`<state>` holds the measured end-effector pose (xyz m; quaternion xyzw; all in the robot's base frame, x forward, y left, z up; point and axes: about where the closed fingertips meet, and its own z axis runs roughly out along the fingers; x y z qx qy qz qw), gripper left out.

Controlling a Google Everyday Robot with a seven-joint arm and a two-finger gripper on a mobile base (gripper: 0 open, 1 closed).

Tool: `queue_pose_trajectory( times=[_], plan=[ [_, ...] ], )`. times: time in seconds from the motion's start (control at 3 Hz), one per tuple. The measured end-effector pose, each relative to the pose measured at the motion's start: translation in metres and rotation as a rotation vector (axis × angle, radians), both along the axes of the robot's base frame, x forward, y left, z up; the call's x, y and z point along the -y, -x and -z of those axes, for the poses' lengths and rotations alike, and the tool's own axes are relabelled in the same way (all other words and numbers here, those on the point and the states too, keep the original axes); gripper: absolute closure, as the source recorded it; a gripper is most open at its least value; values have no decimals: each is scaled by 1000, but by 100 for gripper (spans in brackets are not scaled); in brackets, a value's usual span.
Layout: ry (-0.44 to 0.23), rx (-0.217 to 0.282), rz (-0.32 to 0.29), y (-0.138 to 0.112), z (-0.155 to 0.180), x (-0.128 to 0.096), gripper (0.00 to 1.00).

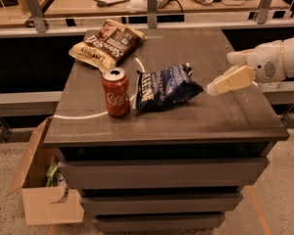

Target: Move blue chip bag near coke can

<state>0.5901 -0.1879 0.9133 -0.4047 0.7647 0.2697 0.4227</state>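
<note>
The blue chip bag [167, 87] lies crinkled on the grey table top, its left edge right next to the coke can [116, 92]. The can stands upright, red with white script and a silver top. My gripper [220, 73] is to the right of the bag, a small gap away from its right tip, low over the table. Its cream fingers [232, 80] are spread and hold nothing. The white arm comes in from the right edge.
A brown-and-tan chip bag [106, 44] lies at the table's back left. The table [186, 124] is a drawer cabinet. An open cardboard box [41, 190] stands on the floor at its left. A railing and a desk with papers run behind.
</note>
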Motion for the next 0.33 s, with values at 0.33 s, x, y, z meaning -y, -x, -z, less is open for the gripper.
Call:
queue_pose_trajectory(
  times=[0.33],
  plan=[
    [83,106,133,6,-24,34,0]
  ],
)
